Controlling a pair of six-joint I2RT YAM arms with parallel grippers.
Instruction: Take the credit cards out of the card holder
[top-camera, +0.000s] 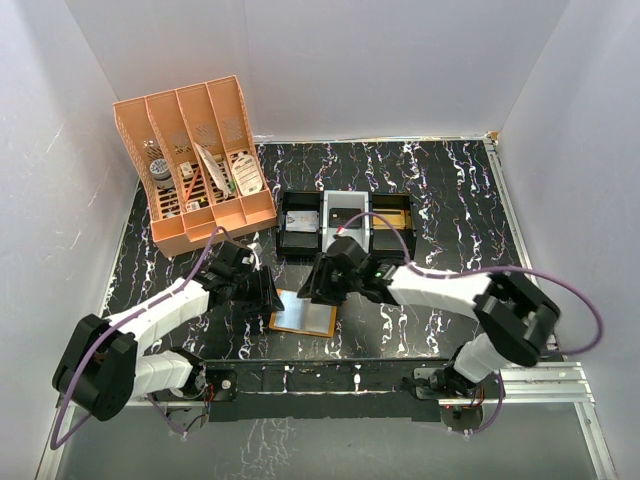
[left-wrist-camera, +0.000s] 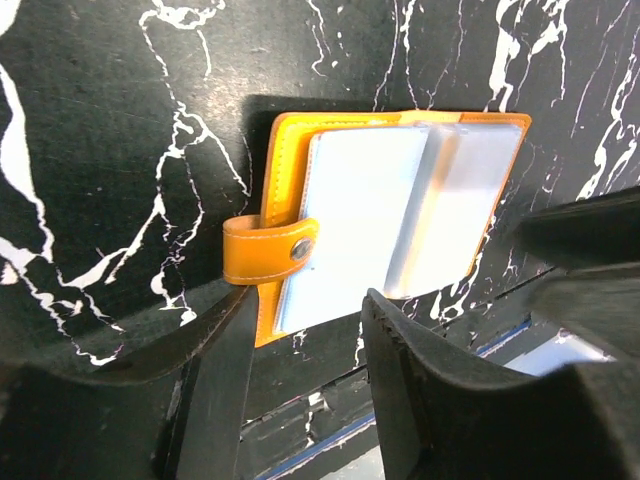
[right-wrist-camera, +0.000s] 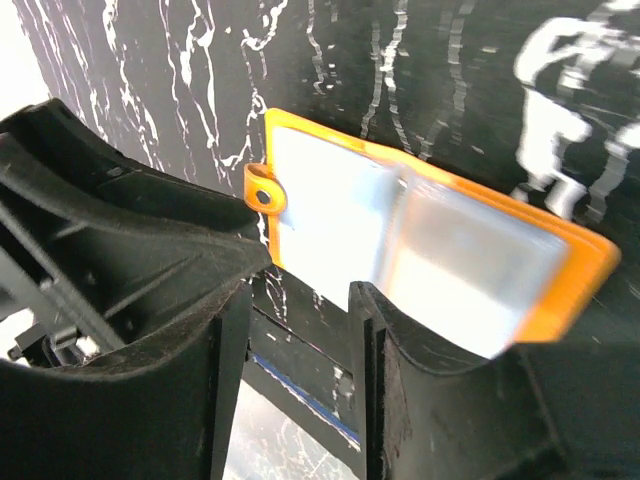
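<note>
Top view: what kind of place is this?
Likely a robot test booth: plain white walls surround a black marbled tabletop, and two black-and-white robot arms are bolted at its near edge.

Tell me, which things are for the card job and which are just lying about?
For the job: card holder, credit cards inside it, left pincer, right pincer, both open.
Just lying about: orange desk organizer, black trays, gold block.
</note>
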